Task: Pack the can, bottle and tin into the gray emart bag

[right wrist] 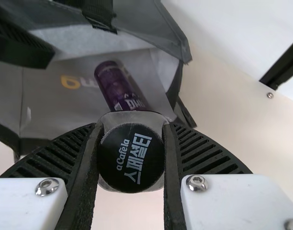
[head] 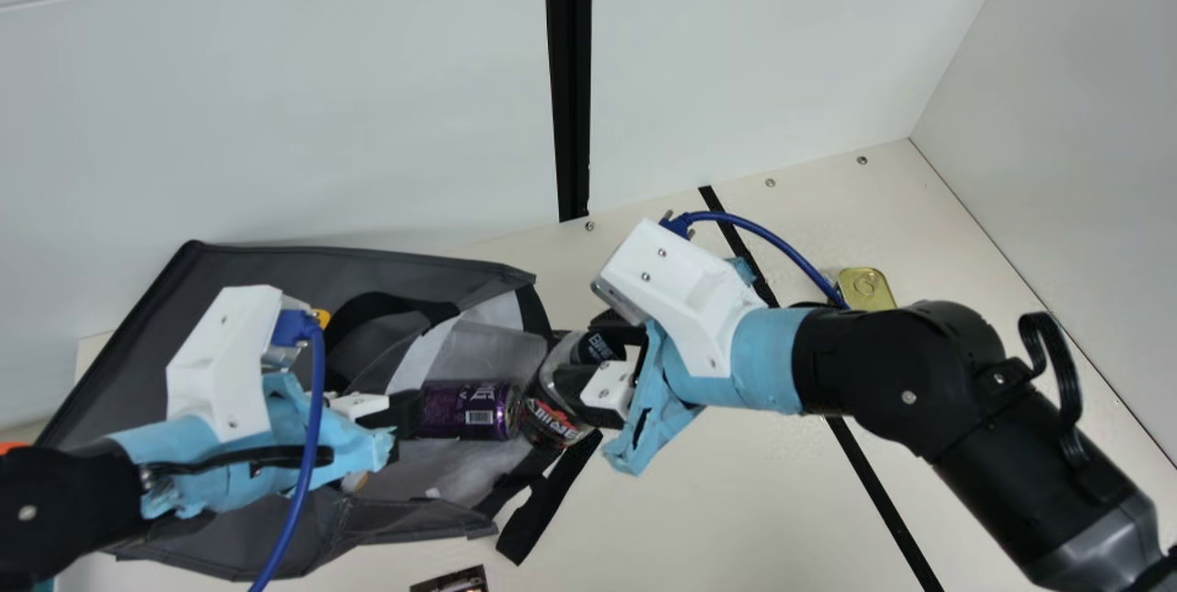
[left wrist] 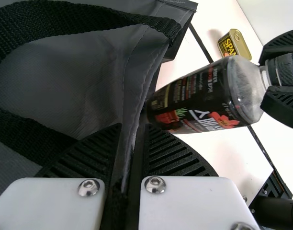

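Note:
The gray bag (head: 276,270) lies on its side, its mouth toward the right. A purple can (head: 464,410) lies inside; the right wrist view shows the can (right wrist: 118,86) too. My left gripper (head: 395,422) is at the bag's opening; in the left wrist view the left gripper (left wrist: 132,158) is shut on the bag's edge (left wrist: 137,91). My right gripper (head: 611,367) holds the bottle (head: 552,408) by its black cap at the bag's mouth; in the right wrist view the right gripper (right wrist: 131,158) is shut on the cap (right wrist: 131,158). The tin (head: 864,289) stands on the table behind the right arm.
A black strap (head: 547,500) hangs from the bag onto the table. A small dark item (head: 451,581) lies at the main view's bottom edge. White walls (head: 276,114) stand behind the table.

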